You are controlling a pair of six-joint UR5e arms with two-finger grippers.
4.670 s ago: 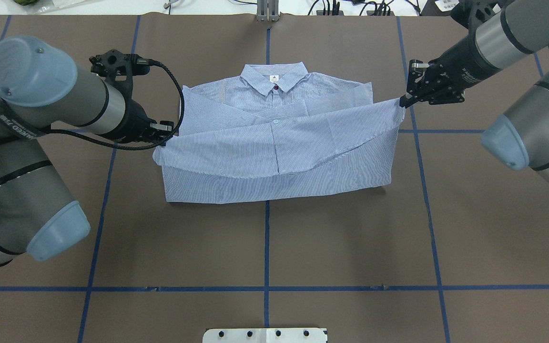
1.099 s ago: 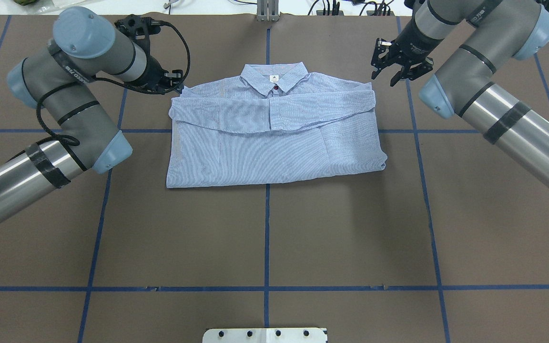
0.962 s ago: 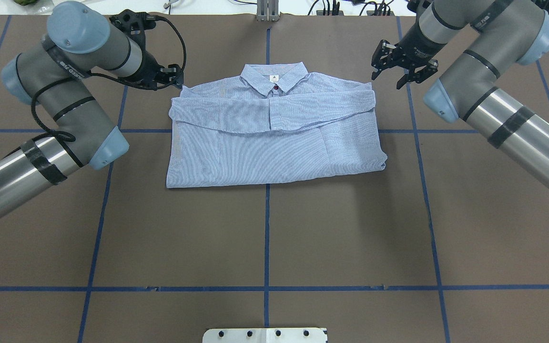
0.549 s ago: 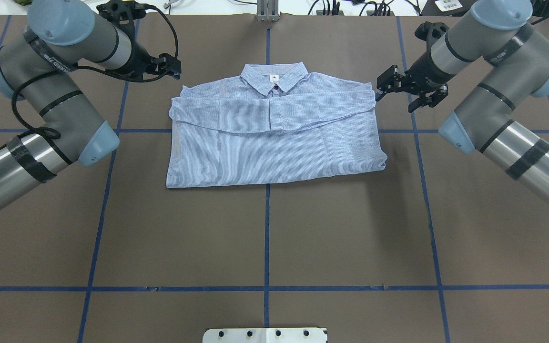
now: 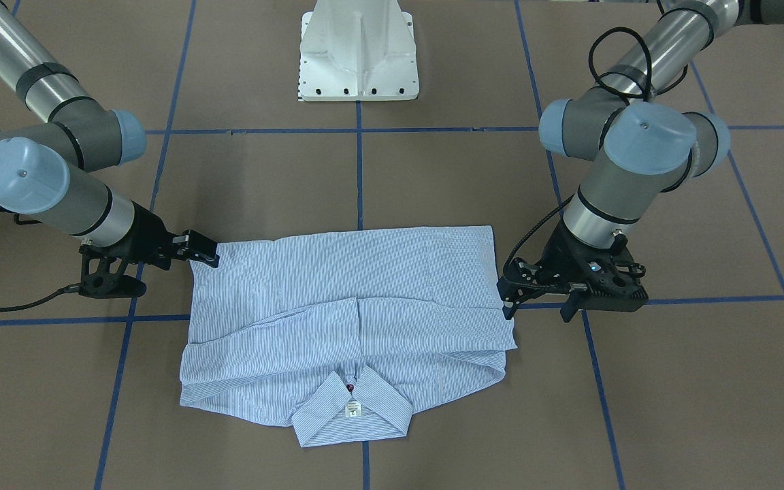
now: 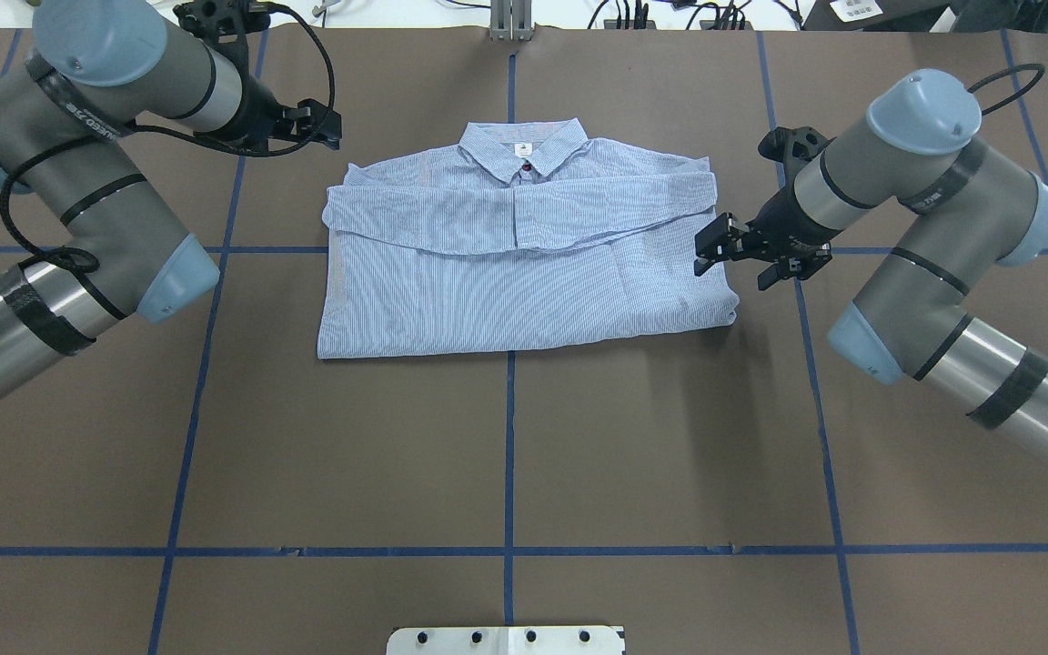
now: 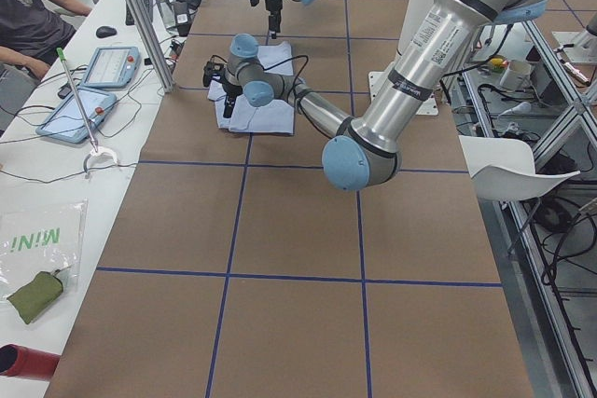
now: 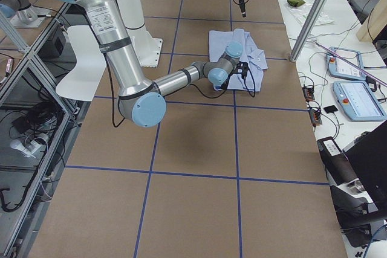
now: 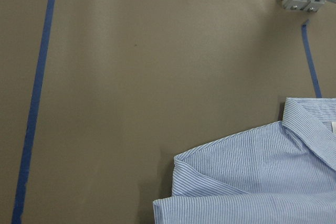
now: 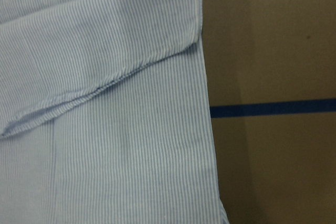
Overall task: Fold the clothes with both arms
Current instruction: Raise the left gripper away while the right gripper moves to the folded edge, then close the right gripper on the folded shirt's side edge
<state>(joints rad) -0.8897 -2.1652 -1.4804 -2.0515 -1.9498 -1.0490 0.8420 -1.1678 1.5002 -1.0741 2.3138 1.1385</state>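
Striped shirt [image 6: 524, 282] lies folded near far edge of table [image 6: 506, 455]. Left gripper [image 6: 333, 130] and right gripper [image 6: 740, 264] flank it, spread wide and empty. Next pinch should probably catch all layers, evenly.

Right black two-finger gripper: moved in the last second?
Yes. The right gripper came down toward the table, beside the striped light-blue shirt, with hardly any sideways movement.

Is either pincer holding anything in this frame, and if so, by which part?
Nothing is held. The left pincer is open, clear of the shirt near its shoulder corner. The right pincer is open at its side edge, gripping no cloth.
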